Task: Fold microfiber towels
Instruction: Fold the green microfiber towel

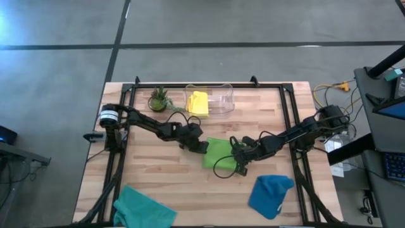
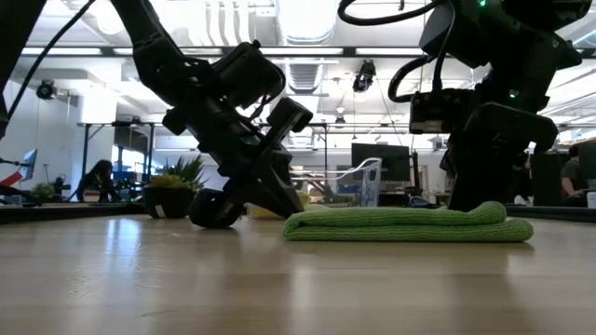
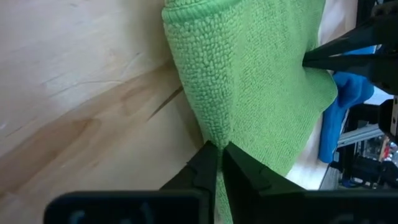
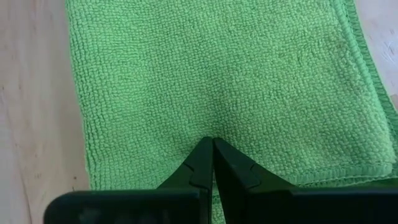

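A lime green towel (image 1: 218, 152) lies folded flat at the middle of the table, a low thick pad in the low view (image 2: 410, 223). My left gripper (image 1: 202, 147) is shut at its left edge. My right gripper (image 1: 238, 158) stands shut on its right part, slanting down from the table's right. A yellow towel (image 1: 198, 102) lies in the clear bin. A teal towel (image 1: 143, 208) is bunched at the near left. A blue towel (image 1: 271, 195) is bunched at the near right. My left gripper pinches the green towel's folded left edge (image 3: 211, 134) between its two fingertips. It slants down from the table's left. The towel stays flat on the table. My right gripper presses its shut fingertips (image 4: 213, 144) down on the towel's top face (image 4: 214, 127), slanting from the right; the cloth puckers slightly there.
A clear plastic bin (image 1: 221, 100) and a small potted plant (image 1: 159, 99) stand at the far edge. Black frame rails (image 1: 126, 120) run along both table sides. Bare wood lies in front of the green towel, between the teal and blue ones.
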You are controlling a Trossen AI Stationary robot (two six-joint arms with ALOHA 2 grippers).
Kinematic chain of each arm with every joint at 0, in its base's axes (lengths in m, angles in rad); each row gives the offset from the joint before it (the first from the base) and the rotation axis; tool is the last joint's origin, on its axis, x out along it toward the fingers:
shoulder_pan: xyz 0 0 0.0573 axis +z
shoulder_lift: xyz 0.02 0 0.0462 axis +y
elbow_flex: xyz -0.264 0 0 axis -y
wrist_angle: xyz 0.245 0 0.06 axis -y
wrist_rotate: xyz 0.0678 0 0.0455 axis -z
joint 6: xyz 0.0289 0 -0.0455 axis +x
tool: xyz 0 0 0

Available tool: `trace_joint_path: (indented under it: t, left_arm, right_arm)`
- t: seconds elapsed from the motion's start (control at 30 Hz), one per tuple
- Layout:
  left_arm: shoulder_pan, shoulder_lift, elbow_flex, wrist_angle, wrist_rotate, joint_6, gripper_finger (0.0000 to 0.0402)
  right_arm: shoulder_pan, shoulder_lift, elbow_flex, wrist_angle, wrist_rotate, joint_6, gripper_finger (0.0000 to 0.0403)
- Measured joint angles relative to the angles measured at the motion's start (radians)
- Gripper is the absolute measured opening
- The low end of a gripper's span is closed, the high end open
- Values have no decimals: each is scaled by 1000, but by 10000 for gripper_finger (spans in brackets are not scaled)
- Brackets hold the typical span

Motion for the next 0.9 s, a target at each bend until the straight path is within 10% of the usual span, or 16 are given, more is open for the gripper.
trace_joint_path:
  t: [0.9]
  left_arm:
    - [0, -66, 50, 164, -10, -14, 0]
  right_arm:
    - [0, 2, 3, 54, 0, 13, 8]
